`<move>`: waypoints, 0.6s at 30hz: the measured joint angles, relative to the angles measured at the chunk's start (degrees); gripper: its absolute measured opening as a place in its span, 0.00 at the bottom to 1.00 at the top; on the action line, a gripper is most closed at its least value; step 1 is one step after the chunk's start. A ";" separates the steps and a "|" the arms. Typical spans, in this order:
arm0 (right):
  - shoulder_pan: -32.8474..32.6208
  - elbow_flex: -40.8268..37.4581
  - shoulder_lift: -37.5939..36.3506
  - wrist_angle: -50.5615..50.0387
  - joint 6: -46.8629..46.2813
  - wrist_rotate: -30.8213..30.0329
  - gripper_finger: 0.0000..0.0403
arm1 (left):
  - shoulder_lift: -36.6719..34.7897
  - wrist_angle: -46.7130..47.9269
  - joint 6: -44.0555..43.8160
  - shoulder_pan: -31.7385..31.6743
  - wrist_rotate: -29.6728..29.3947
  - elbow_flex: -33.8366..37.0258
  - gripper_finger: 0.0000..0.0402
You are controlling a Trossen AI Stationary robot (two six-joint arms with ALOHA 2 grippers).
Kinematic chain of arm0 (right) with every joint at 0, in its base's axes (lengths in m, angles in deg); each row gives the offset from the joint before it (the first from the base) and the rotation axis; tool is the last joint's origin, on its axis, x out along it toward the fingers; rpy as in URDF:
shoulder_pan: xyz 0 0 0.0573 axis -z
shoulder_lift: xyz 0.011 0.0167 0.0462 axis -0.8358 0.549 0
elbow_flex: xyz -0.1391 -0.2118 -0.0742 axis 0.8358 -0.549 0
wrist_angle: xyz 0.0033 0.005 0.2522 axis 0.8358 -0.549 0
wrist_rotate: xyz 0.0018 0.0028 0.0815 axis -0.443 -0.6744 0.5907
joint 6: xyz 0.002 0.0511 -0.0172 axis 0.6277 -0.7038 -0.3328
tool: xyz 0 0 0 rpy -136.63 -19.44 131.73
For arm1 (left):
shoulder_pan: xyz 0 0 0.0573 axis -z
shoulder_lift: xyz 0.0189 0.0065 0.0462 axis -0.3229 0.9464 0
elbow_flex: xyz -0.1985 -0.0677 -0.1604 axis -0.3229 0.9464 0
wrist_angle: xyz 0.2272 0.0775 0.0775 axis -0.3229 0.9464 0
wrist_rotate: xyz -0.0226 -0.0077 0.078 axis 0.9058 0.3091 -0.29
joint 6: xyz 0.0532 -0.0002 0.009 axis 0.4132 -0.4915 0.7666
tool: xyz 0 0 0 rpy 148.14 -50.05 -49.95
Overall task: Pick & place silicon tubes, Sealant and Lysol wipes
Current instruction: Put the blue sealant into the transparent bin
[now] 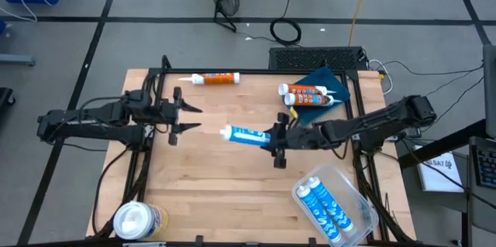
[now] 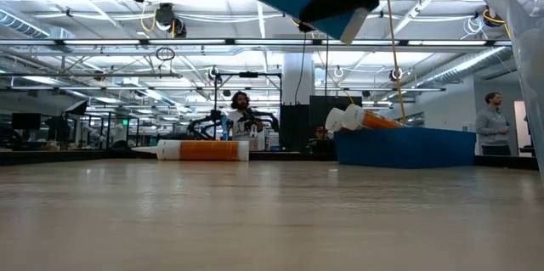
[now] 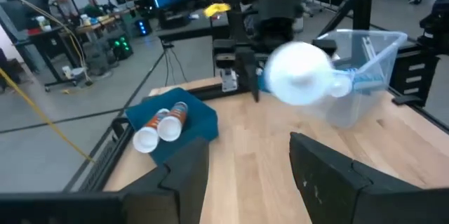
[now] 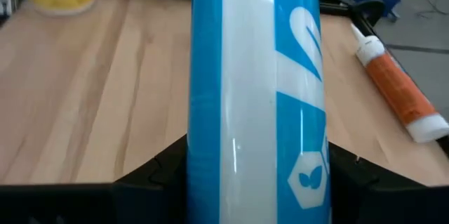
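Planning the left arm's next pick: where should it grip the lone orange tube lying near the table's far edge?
Grip the lone orange tube across the middle of its barrel, coming straight down from above. It lies flat with bare wood on both long sides, and its thin nozzle end would slip. The open left gripper hangs nearby, a short reach away.

Blue-and-white caulk tube point(image 4: 256, 97) fills right wrist view, both ends cut off by frame edges; label print partial, unreadable. Same tube cropped at top edge in low view, nozzle end out of frame. In left wrist view its white round end is blurred. Yellow Lysol wipes canister with white lid point(image 1: 139, 221) whole just above bottom edge of high view; only its lower part shows in right wrist view. Clear plastic tub point(image 2: 518, 50) cut off at right edge of low view. Right gripper point(image 1: 277, 140) fingertips hidden behind tube
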 joint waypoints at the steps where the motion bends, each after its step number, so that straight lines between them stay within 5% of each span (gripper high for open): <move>1: 1.07 -1.22 -0.10 2.29 0.07 1.35 0.49 | 0.00 0.04 -0.01 0.09 -0.02 0.20 0.49; 6: 5.26 -3.82 -0.52 8.60 0.69 5.69 0.49 | 0.84 -0.07 -1.39 0.07 -0.13 0.33 0.49; 18: 16.55 -3.77 0.51 24.25 2.65 4.60 0.49 | 1.33 0.04 -1.53 0.09 -0.17 0.33 0.49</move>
